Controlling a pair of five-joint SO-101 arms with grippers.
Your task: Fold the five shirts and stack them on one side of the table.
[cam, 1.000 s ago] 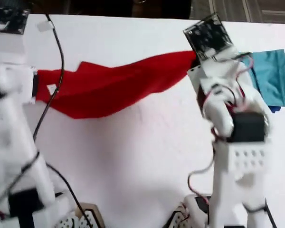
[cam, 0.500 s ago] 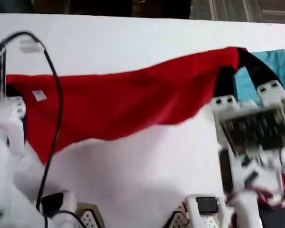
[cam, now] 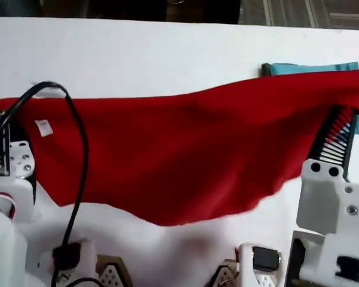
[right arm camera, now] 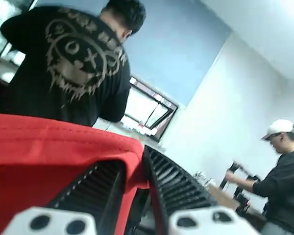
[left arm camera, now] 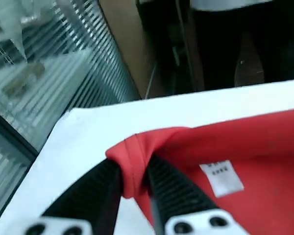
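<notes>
A red shirt (cam: 185,155) hangs stretched above the white table (cam: 167,54), held up at both ends. My left gripper (left arm camera: 134,183) is shut on one bunched corner of the red shirt (left arm camera: 235,147), near a white label (left arm camera: 221,177). My right gripper (right arm camera: 134,183) is shut on the opposite hem of the red shirt (right arm camera: 44,147), raised high. In the high view the left arm (cam: 9,179) stands at the left and the right arm (cam: 335,197) at the right. A folded teal shirt (cam: 311,69) lies at the table's far right, partly hidden behind the red cloth.
A black cable (cam: 78,173) loops from the left arm over the red cloth's left part. Arm bases (cam: 251,269) sit at the near edge. The far strip of the table is bare white.
Both arms have lifted and pulled the red shirt apart and toward the near edge. It went from a crumpled strip held up between both grippers to a wide spread sheet covering most of the teal shirt.
</notes>
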